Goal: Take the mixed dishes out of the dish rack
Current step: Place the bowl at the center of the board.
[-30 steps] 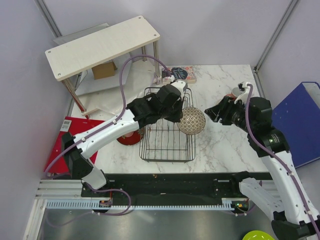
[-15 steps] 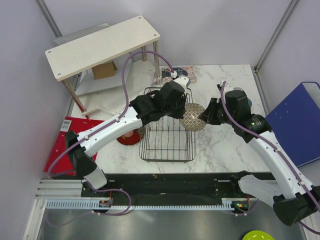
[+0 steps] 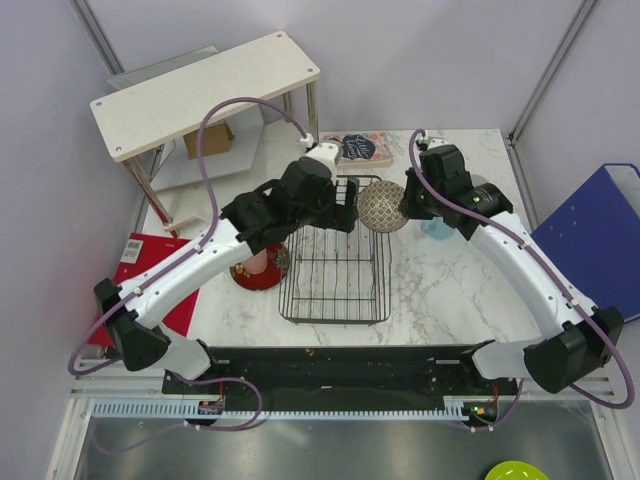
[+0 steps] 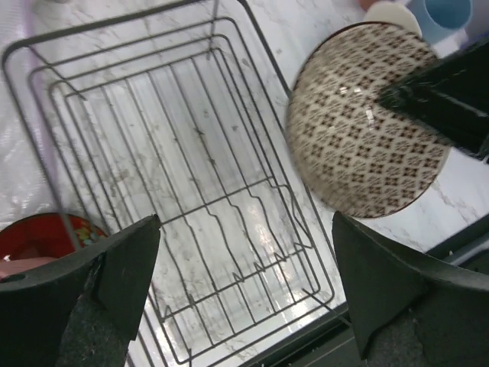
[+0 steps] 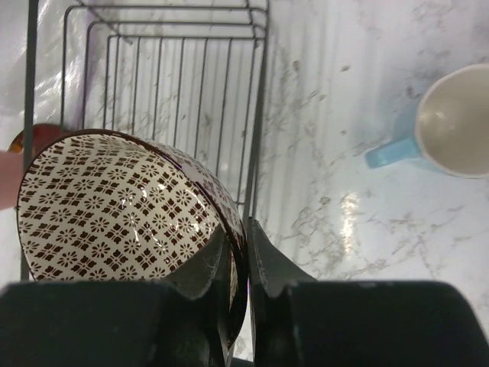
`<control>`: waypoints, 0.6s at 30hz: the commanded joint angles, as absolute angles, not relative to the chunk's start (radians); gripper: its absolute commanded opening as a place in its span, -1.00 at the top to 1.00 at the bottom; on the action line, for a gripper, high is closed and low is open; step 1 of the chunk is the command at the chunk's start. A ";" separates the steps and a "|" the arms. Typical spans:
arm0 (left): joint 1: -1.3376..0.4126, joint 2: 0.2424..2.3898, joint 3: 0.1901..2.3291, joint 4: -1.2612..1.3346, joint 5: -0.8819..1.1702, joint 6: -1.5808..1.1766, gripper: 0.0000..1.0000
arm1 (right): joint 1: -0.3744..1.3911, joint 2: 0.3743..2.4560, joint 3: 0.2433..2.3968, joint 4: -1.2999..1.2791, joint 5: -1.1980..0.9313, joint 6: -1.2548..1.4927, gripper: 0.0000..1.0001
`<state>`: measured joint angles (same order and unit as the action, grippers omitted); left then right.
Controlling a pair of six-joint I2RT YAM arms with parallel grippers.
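R arm [image 3: 515,255] arcs in from the right of the desk [image 3: 440,290], wrist turned toward the black wire dish rack [image 3: 333,270]. R jaws are clenched on the rim of the brown-patterned bowl [image 5: 122,206], held tilted on edge at the rack's far right corner, near a light blue mug [image 5: 451,122] on the marble. L arm [image 3: 195,262] stretches over the rack's far end, L jaws spread wide & holding nothing, just beside the bowl.
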<state>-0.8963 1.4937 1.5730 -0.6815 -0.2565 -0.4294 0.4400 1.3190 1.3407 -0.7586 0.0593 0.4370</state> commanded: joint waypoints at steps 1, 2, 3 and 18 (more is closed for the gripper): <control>-0.822 1.332 1.487 -0.644 -0.359 -0.460 -0.99 | 0.411 1.335 1.482 -0.810 0.236 0.407 1.00; -0.815 1.307 1.465 -0.640 -0.389 -0.463 -0.99 | 0.402 1.332 1.467 -0.819 0.233 0.411 1.00; -0.807 1.278 1.419 -0.631 -0.403 -0.463 -0.99 | 0.391 1.315 1.451 -0.825 0.232 0.431 1.00; -0.801 1.042 1.129 -0.571 -0.338 -0.561 -0.99 | 0.009 1.043 1.051 -0.848 0.206 0.581 1.00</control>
<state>-0.7998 1.0740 1.1667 -0.6033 -0.3630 -0.4965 0.0658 1.0977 1.0977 -0.8642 0.2089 0.5114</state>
